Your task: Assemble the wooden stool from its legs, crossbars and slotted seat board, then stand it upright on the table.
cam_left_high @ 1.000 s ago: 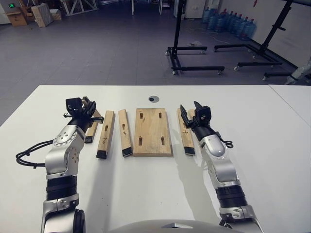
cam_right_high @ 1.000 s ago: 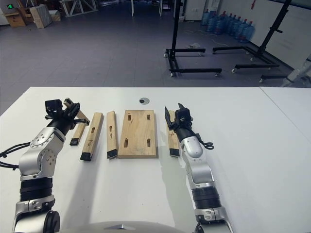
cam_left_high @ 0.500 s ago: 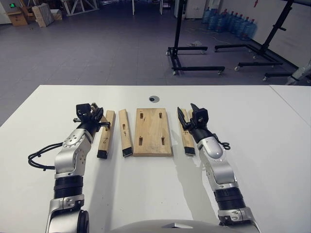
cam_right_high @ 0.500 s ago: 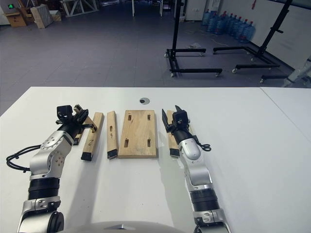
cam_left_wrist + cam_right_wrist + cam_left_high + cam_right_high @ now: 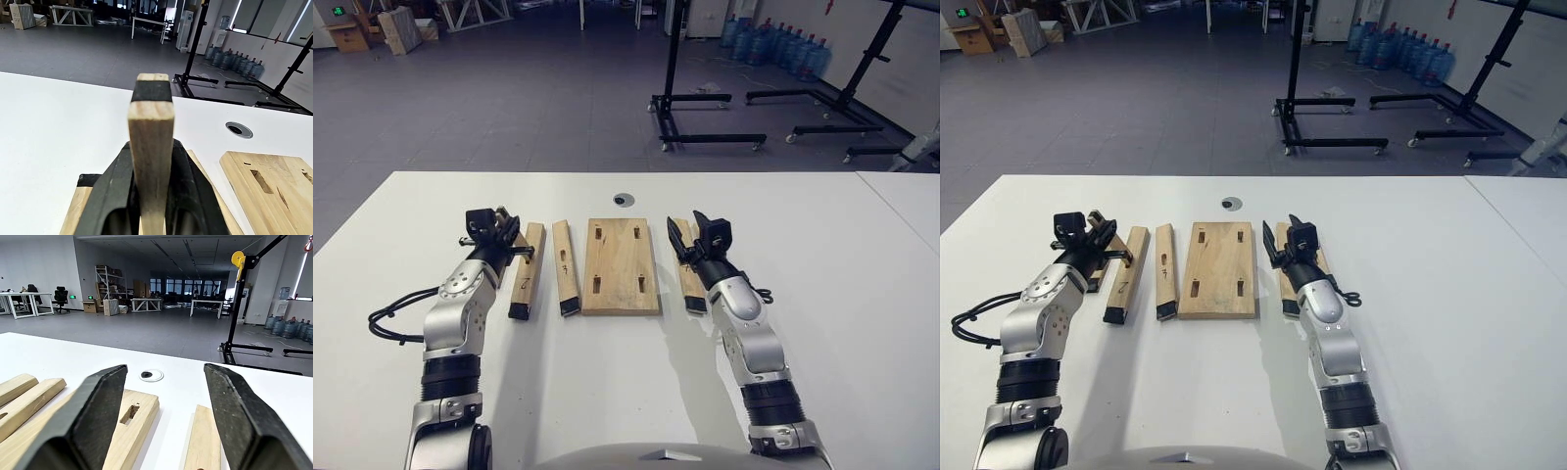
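A wooden leg (image 5: 151, 127) is pinched between the fingers of the left gripper (image 5: 497, 231), close to the worktop (image 5: 862, 294). Just to that gripper's right, a second leg (image 5: 526, 269) and a third leg (image 5: 566, 266) are laid flat. The right gripper (image 5: 691, 238) is held spread above a fourth leg (image 5: 690, 284). The slotted seat board (image 5: 621, 266) is laid just to its left.

Held leg (image 5: 151, 115): lower length hidden between fingers of left gripper (image 5: 151, 152), near end cut by frame edge. 
Seat board (image 5: 266, 181): cut off at frame corner. 
Rightmost leg (image 5: 688, 284): partly hidden behind right gripper (image 5: 686, 227). 
Pencil marks on legs: small, partly readable.
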Controlling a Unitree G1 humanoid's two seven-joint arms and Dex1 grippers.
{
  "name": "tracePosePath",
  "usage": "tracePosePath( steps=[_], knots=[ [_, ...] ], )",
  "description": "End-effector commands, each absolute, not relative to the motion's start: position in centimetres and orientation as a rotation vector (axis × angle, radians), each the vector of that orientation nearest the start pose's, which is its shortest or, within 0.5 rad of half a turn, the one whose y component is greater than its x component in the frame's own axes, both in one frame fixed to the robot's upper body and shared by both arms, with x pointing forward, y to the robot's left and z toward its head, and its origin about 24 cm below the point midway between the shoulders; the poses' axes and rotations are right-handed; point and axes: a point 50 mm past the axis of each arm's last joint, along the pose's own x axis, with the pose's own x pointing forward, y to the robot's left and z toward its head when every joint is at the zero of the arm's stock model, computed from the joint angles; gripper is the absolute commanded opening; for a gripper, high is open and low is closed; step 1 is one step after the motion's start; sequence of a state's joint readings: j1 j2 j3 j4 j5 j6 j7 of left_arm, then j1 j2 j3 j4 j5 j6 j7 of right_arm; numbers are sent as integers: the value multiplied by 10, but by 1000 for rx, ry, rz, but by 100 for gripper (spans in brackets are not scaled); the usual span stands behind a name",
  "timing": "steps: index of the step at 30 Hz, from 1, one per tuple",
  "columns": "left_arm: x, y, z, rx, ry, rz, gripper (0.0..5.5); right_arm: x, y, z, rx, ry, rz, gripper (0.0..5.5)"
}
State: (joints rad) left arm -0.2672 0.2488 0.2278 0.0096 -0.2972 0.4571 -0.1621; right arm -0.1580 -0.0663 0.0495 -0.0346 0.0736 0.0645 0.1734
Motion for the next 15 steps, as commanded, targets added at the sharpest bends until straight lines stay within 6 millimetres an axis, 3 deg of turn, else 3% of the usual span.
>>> tracePosePath(
  steps=[1,15],
  knots=[
    [293,220,79,-94,170,-41,38,282,-128,87,-18,-120,280,288],
    [289,218,62,-24,251,-30,38,282,-129,95,-41,-128,300,288]
  ],
)
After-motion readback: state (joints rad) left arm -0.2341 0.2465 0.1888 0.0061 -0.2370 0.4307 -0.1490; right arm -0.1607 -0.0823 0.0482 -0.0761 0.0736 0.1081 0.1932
